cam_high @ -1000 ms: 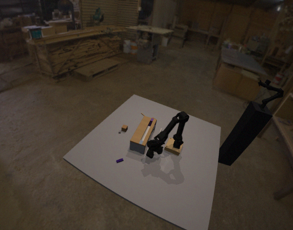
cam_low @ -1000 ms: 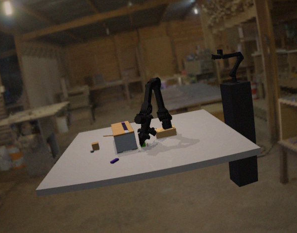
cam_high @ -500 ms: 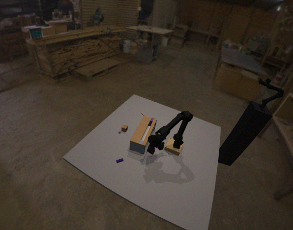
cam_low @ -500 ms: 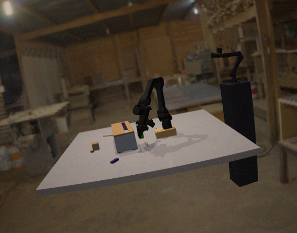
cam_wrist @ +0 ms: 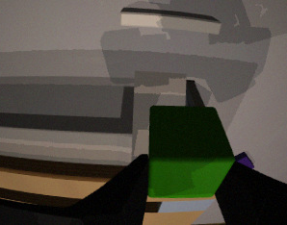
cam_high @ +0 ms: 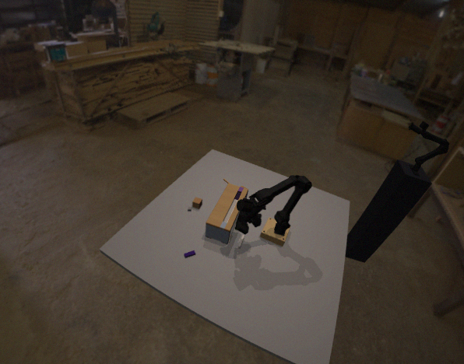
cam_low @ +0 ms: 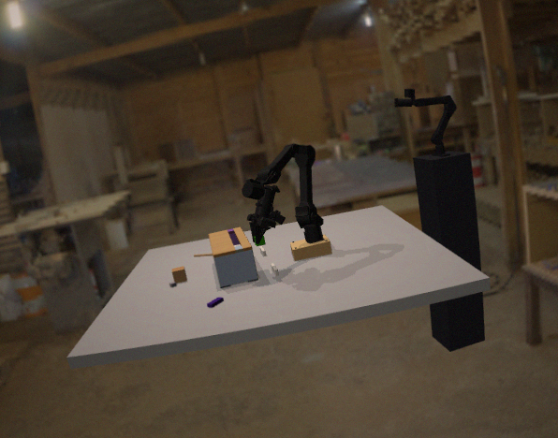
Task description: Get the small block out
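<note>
The green block is held between the two black fingers, raised off the table at about the height of the box's upper part. It is hidden behind the gripper in the top view. My gripper is shut on it, pointing down. The box, with an orange top and grey-blue end, stands upright. The gripper and block are close beside its front; whether they touch it I cannot tell. The box's top edge shows at the bottom of the wrist view.
A pale bar and small pale pieces are near the box front. A purple bar, an orange cube and a small grey piece lie beyond the box. A thin stick sticks out behind it.
</note>
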Motion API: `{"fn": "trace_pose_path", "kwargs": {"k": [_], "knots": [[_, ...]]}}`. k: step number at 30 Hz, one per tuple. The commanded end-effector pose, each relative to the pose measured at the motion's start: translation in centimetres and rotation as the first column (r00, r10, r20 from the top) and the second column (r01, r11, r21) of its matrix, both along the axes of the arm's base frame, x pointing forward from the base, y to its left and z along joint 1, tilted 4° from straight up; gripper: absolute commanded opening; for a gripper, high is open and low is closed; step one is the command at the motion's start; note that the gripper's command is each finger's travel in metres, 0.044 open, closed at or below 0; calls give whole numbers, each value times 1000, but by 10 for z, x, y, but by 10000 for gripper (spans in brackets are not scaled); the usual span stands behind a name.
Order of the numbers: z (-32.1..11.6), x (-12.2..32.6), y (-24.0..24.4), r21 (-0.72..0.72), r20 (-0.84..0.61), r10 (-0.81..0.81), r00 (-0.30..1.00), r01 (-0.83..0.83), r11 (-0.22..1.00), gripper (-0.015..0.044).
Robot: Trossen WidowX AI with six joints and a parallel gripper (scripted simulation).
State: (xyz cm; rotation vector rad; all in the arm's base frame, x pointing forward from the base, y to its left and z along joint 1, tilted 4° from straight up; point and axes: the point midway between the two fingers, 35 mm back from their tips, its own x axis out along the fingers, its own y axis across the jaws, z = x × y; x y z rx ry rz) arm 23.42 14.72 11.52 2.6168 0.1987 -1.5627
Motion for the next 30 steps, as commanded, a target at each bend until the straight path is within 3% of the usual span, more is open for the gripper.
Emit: {"fn": "trace_pose_path", "kwargs": {"k": [1, 12, 30], "knots": [[9, 0, -5, -3, 2, 45, 999, -45, 999, 0], [47, -5, -32, -56, 51, 255, 966, -253, 966, 0], [47, -5, -33, -57, 51, 259, 965, -256, 965, 0]]}}
